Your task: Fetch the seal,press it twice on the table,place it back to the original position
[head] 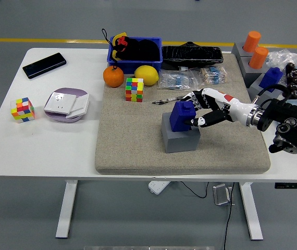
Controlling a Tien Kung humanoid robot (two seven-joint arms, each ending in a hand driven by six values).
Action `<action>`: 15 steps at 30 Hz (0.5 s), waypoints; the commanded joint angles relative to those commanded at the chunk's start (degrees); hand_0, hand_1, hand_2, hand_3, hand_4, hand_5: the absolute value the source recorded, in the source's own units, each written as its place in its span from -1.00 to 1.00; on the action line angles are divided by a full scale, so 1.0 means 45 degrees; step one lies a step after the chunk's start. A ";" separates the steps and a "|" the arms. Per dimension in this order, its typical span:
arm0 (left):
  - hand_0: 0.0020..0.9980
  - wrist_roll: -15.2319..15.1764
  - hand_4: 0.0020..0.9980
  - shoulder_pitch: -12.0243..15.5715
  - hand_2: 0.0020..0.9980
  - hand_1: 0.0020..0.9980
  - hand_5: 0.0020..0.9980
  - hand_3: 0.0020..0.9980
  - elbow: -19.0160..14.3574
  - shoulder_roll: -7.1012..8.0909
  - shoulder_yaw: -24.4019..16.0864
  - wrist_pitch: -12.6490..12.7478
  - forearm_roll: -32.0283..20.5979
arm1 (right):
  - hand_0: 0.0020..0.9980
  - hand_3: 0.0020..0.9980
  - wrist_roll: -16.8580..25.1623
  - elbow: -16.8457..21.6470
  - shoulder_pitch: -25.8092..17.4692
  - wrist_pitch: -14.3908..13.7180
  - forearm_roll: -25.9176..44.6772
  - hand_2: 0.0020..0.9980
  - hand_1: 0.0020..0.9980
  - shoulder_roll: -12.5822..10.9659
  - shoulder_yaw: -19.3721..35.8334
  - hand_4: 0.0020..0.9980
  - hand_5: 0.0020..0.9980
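Bare grey felt mat lies open left of the grey block base; plastic packets crowd behind it.

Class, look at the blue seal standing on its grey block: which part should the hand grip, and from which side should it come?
Grip the blue seal by its upper body, which stands clear above the grey block. Come from the right, fingers on opposite side faces, as the right hand is placed now. The seal stands upright with flat, boxy sides, and its base sits on the block, so a low grip would likely foul it.

Bright even overhead light, soft short shadows, sharp focus throughout
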 joint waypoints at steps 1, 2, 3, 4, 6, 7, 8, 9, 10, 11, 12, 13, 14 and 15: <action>0.45 0.0001 0.39 0.0000 0.37 0.39 -0.42 0.52 0.0000 -0.0001 0.0000 -0.0001 0.0000 | 0.30 0.06 0.0002 0.0003 0.0001 -0.0001 -0.0009 -0.01 0.04 0.0000 0.0003 0.53 -1.00; 0.45 0.0000 0.39 -0.0002 0.37 0.39 -0.42 0.52 -0.0001 -0.0006 0.0003 0.0000 -0.0002 | 0.30 0.06 0.0011 0.0009 0.0001 -0.0014 -0.0027 -0.01 0.04 0.0000 -0.0014 0.53 -1.00; 0.45 0.0001 0.39 -0.0002 0.37 0.39 -0.42 0.52 0.0000 -0.0008 0.0007 -0.0001 -0.0006 | 0.30 0.06 0.0015 0.0015 0.0002 -0.0019 -0.0047 -0.01 0.04 -0.0002 -0.0029 0.53 -1.00; 0.45 0.0002 0.39 -0.0001 0.37 0.39 -0.42 0.52 -0.0001 -0.0007 0.0007 -0.0001 -0.0006 | 0.30 0.06 0.0017 0.0025 0.0005 -0.0023 -0.0065 -0.01 0.04 -0.0004 -0.0042 0.53 -1.00; 0.45 0.0000 0.40 0.0006 0.37 0.39 -0.42 0.52 0.0004 -0.0003 0.0014 0.0005 -0.0021 | 0.30 0.06 0.0011 0.0074 0.0019 -0.0020 -0.0089 -0.01 0.04 -0.0010 -0.0032 0.53 -1.00; 0.45 -0.0001 0.40 0.0010 0.37 0.39 -0.42 0.52 0.0007 -0.0002 0.0025 0.0007 -0.0030 | 0.30 0.06 0.0006 0.0102 0.0033 -0.0018 -0.0090 -0.01 0.04 -0.0012 -0.0013 0.53 -1.00; 0.45 0.0002 0.40 0.0014 0.37 0.39 -0.42 0.52 0.0009 -0.0002 0.0036 0.0006 -0.0037 | 0.30 0.06 -0.0001 0.0124 0.0047 -0.0011 -0.0103 -0.01 0.04 -0.0012 0.0004 0.53 -1.00; 0.45 0.0003 0.40 0.0018 0.37 0.39 -0.42 0.52 0.0009 -0.0001 0.0043 0.0005 -0.0042 | 0.30 0.06 -0.0007 0.0137 0.0060 -0.0006 -0.0110 -0.01 0.04 -0.0011 0.0011 0.53 -1.00; 0.45 0.0004 0.40 0.0019 0.37 0.39 -0.42 0.52 0.0011 -0.0003 0.0049 0.0006 -0.0050 | 0.30 0.06 -0.0012 0.0141 0.0080 -0.0002 -0.0122 -0.01 0.04 -0.0008 0.0011 0.53 -1.00; 0.45 0.0005 0.40 0.0014 0.37 0.39 -0.42 0.52 0.0011 -0.0006 0.0040 0.0006 -0.0047 | 0.30 0.07 -0.0012 0.0134 0.0097 -0.0001 -0.0143 -0.01 0.04 -0.0006 0.0002 0.53 -1.00; 0.45 0.0004 0.40 0.0011 0.37 0.39 -0.42 0.52 0.0009 -0.0008 0.0029 0.0005 -0.0039 | 0.30 0.07 -0.0011 0.0129 0.0107 -0.0001 -0.0160 -0.01 0.04 -0.0009 -0.0004 0.53 -1.00; 0.45 0.0004 0.40 0.0004 0.37 0.39 -0.42 0.52 0.0000 -0.0009 0.0012 0.0001 -0.0023 | 0.30 0.07 -0.0005 0.0117 0.0106 -0.0009 -0.0187 -0.01 0.04 -0.0022 -0.0021 0.53 -1.00; 0.45 0.0003 0.40 -0.0001 0.37 0.39 -0.42 0.52 -0.0001 -0.0011 0.0007 0.0000 -0.0019 | 0.30 0.07 -0.0001 0.0110 0.0108 -0.0012 -0.0203 -0.01 0.04 -0.0035 -0.0040 0.53 -1.00; 0.45 0.0002 0.40 -0.0006 0.37 0.39 -0.42 0.52 0.0001 -0.0010 0.0009 0.0001 -0.0016 | 0.30 0.07 0.0001 0.0106 0.0113 -0.0016 -0.0226 -0.01 0.04 -0.0048 -0.0054 0.53 -1.00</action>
